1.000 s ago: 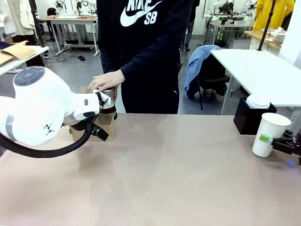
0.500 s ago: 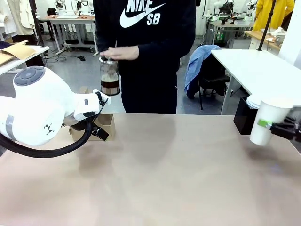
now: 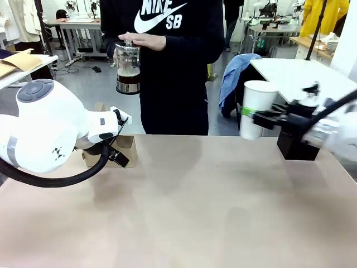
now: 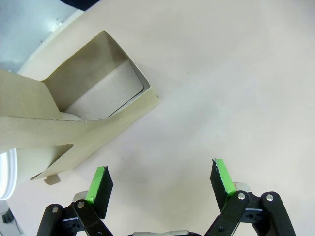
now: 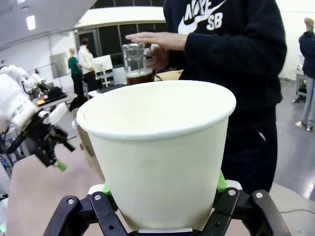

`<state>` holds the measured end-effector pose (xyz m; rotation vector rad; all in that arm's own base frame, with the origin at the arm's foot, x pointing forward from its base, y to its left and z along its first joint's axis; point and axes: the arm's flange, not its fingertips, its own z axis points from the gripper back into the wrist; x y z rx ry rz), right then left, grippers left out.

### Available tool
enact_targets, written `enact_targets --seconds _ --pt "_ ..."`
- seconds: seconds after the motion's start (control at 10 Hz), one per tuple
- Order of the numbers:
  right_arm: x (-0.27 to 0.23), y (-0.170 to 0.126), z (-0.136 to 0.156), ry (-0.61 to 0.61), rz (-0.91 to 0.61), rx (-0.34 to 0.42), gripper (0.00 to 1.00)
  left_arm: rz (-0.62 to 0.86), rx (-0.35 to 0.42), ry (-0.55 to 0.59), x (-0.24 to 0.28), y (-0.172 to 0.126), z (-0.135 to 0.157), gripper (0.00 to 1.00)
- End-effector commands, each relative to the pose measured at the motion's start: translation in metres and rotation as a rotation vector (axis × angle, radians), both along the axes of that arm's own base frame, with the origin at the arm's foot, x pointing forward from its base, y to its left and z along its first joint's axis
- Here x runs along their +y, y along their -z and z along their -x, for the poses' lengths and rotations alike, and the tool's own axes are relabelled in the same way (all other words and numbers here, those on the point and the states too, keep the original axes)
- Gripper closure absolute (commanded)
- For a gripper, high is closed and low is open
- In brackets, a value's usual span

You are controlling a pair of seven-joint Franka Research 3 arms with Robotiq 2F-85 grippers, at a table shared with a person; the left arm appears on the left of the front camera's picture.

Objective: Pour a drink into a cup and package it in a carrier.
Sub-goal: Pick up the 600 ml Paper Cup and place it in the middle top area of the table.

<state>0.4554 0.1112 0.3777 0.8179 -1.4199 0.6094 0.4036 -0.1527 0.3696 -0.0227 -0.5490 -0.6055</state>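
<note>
Clamped upright between the green pads of the right gripper (image 3: pixel 249 116): tall plain white paper cup (image 3: pixel 256 109), open-topped, tapering downward, held off the beige table (image 3: pixel 212 212) near a black cube-shaped box (image 3: pixel 295 146). Spread wide and empty, left gripper (image 4: pixel 160 179) just beside the brown cardboard carrier (image 4: pixel 93 103). Front view: clear glass carafe (image 3: pixel 128 70) of dark brown drink (image 3: pixel 128 78), held high in a person's hand (image 3: pixel 146 40). Left wrist view: interior slot of the carrier.

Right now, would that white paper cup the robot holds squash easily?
Probably: the cup is lidless paper, so the right gripper pinching it could dent it. It likely weighs little; its taper should resist slipping down.
</note>
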Motion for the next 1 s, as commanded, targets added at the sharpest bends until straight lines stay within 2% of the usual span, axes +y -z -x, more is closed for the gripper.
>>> enact_targets --seconds 0.0,0.4,0.5,0.6,0.7,0.9 --pt "0.03 0.032 -0.047 0.047 0.022 -0.062 0.19 0.003 -0.001 -0.001 0.001 -0.001 0.0 0.0" --pt "0.064 0.082 -0.092 0.056 0.043 -0.055 0.19 0.003 -0.001 -0.001 0.001 -0.001 0.0 0.0" --pt "0.066 0.086 -0.094 0.027 0.033 -0.044 0.19 0.003 -0.001 -0.001 0.001 -0.001 0.0 0.0" --pt "0.062 0.086 -0.09 -0.062 0.053 -0.016 0.19 0.003 -0.001 -0.001 0.001 -0.001 0.0 0.0" --pt "0.059 0.091 -0.089 0.011 0.021 -0.011 0.19 0.003 -0.001 -0.001 0.001 -0.001 0.0 0.0" --pt "0.059 0.091 -0.089 0.011 0.021 -0.011 0.19 0.003 -0.001 -0.001 0.001 -0.001 0.0 0.0"
